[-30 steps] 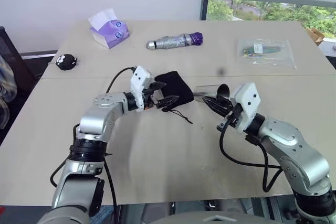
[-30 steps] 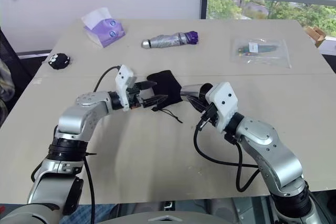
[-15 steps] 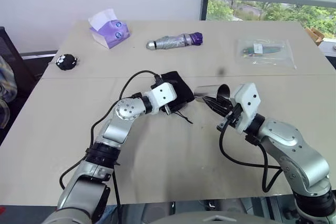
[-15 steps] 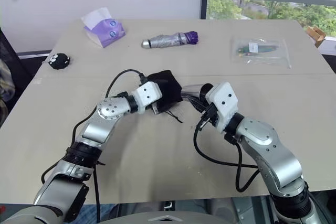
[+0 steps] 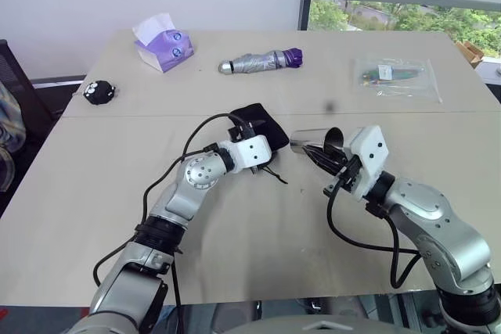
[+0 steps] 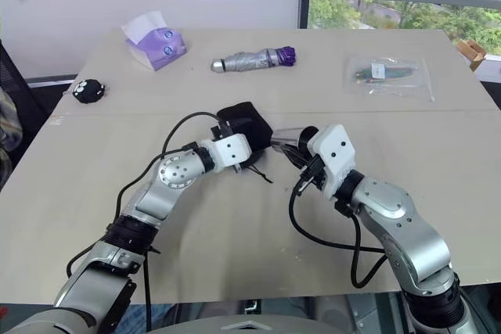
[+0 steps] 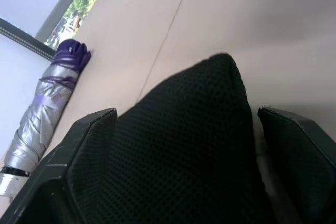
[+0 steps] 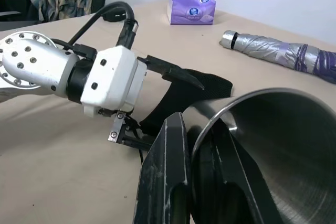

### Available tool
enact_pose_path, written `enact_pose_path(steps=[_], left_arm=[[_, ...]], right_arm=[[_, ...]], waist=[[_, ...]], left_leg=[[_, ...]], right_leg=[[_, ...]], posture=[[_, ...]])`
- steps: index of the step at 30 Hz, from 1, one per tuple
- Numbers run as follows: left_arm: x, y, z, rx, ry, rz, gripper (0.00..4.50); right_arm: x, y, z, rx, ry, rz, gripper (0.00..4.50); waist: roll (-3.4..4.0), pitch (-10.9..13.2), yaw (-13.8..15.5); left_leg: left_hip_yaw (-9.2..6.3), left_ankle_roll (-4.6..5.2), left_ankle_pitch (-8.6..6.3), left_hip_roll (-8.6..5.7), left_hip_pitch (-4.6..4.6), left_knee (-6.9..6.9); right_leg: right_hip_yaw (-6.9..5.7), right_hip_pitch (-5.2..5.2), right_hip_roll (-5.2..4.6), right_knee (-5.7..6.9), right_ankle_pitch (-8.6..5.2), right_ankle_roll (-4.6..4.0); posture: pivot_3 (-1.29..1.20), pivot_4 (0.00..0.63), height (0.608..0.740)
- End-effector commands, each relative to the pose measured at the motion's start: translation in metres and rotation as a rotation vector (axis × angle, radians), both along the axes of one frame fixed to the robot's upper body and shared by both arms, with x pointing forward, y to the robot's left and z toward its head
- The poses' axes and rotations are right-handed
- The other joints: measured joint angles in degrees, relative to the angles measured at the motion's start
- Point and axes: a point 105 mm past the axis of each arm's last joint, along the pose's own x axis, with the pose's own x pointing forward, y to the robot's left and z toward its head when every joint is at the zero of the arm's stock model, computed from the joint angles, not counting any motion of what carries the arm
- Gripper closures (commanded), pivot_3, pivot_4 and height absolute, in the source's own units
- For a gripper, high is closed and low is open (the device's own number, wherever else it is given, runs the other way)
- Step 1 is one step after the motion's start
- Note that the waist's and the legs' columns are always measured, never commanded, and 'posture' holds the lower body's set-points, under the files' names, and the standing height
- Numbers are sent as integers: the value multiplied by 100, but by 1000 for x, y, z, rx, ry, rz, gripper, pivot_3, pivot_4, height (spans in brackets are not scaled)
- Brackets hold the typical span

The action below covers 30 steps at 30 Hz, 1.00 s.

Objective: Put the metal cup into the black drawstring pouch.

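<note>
A: Where's the cup right now?

B: I've got it in the right gripper, lifted off the table and lying on its side. My right wrist camera shows one finger outside the wall and the other inside the rim, so the jaws are pinching the cup's wall near its mouth. The open mouth faces back toward the arm; the closed end faces the pouch.

A: And the pouch?

B: It sits on the table around the middle, just beside the cup on my left side. A thin black cord trails from it toward me along the tabletop.

A: What's your left gripper doing?

B: Its jaws are spread wide, one finger on either side of the black mesh fabric. From the left wrist camera the pouch fills the gap between them. I can't tell whether the fingers actually touch the cloth.

A: How far apart are the two grippers?

B: Near each other; the left one is at the pouch and the cup's closed end is just beside it.

A: Anything else on the table?

B: A folded silver umbrella with a purple end at the far side, a purple tissue box far left, a small black fuzzy toy near the left edge, and a clear plastic bag far right. All are well apart from the pouch.
</note>
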Motion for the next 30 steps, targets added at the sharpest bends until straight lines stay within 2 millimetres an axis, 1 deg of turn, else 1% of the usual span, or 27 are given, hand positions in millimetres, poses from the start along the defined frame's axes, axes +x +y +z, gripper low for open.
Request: enact_pose_path(steps=[1,4,7,11,16,20,26,30], left_arm=[[8,-5,14,-2,-96,34,32],[11,-6,15,0,-127,65,32],[12,-6,10,22,-138,86,32],[15,2,7,52,-156,135,32],[16,29,10,88,-229,252,32],[9,50,9,116,-258,334,32],[2,75,11,124,-305,468,32],[-2,86,7,149,-318,526,32]], right_arm=[[-6,-1,12,15,-49,2,4500],[-6,-1,12,12,-46,3,4500],[-6,-1,12,6,-44,9,4500],[-5,-2,13,1,-44,15,4500],[-4,-3,13,-5,-42,27,4500],[-4,-1,13,-8,-34,47,4500],[-4,2,11,-13,-23,80,4500],[-5,3,11,-17,-15,97,4500]], waist=[[0,0,0],[0,0,-5],[0,0,-11],[0,0,-12],[0,0,-45],[0,-1,-72],[-1,-1,-151],[-1,-1,-159]], left_leg=[[1,0,0,0,0,0],[0,0,0,-1,0,0],[0,0,0,0,1,0],[0,0,0,0,1,0],[0,0,0,2,6,0],[-1,0,0,9,7,-3],[0,0,0,16,9,-3],[1,0,0,18,15,-3]], right_leg=[[0,0,0,0,0,0],[1,0,0,0,0,1],[0,0,1,1,0,1],[-2,0,1,1,0,1],[1,0,0,4,1,1],[-2,0,0,5,1,1],[-1,0,-4,6,1,1],[-1,0,-3,10,1,0]], posture=[[0,150,740],[0,150,740],[0,150,740],[0,150,740],[0,150,740],[0,150,740],[0,150,740],[0,150,740]])
